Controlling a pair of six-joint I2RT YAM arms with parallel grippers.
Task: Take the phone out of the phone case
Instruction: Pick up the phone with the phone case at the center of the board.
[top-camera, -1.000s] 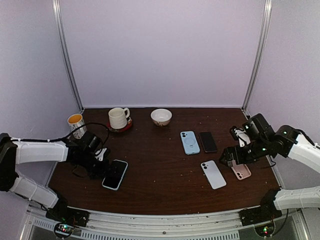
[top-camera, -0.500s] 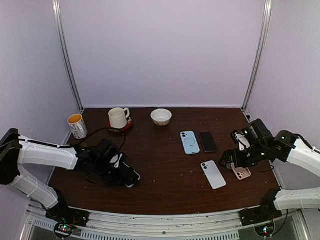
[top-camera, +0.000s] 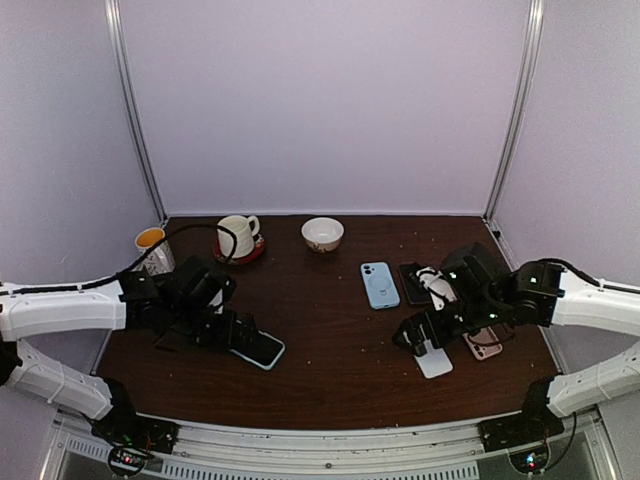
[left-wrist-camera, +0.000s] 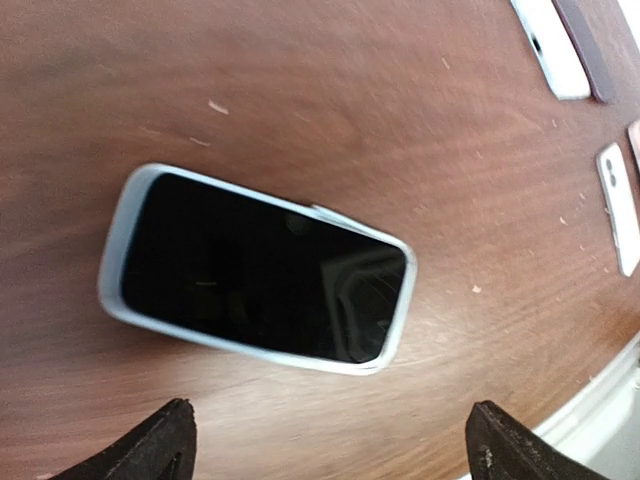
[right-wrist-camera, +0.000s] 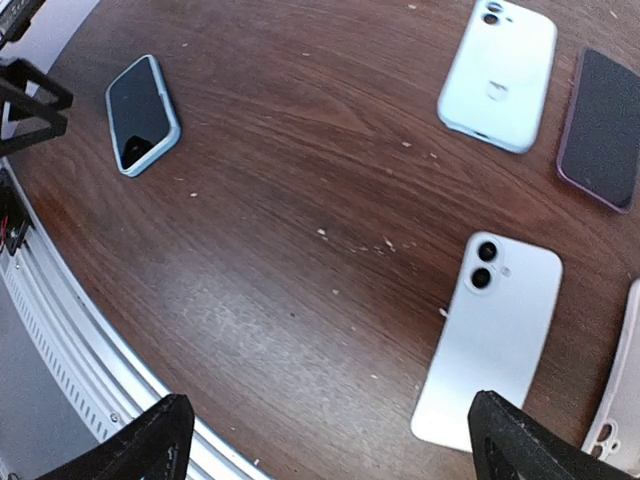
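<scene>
While both arms hang low over the dark brown wooden table (top-camera: 330, 330), the black-screened phone in its pale blue soft case (top-camera: 258, 348) lies flat and screen up, and every place below is told from it. Its case shows as a thin pale rim with rounded corners right round the dark glass (left-wrist-camera: 258, 268). One long side carries a small pale sliver that I cannot make out.

The left gripper (left-wrist-camera: 330, 445) stands with its fingers spread wide and nothing between them. In its wrist view both black fingertips (left-wrist-camera: 165, 440) sit short of the phone, not touching it. From above, that gripper (top-camera: 225, 330) covers the phone's left end.

The right gripper (top-camera: 420, 335) is well off to the phone's right, fingers equally wide and holding nothing (right-wrist-camera: 335, 445). It hangs above a white phone lying camera side up (right-wrist-camera: 495, 335).

Bare wood with a few crumbs rings the phone on all sides, with the widest stretch running from it to that white phone. The table's near edge and its metal rail (top-camera: 320, 440) lie close on the phone's near side.

Farther right sit a light blue case back (top-camera: 380, 284), a dark slab phone (top-camera: 413, 283) and a pink case (top-camera: 485, 345). Well behind the phone stand a white mug (top-camera: 236, 236), a white bowl (top-camera: 322, 234) and a patterned cup (top-camera: 150, 248).
</scene>
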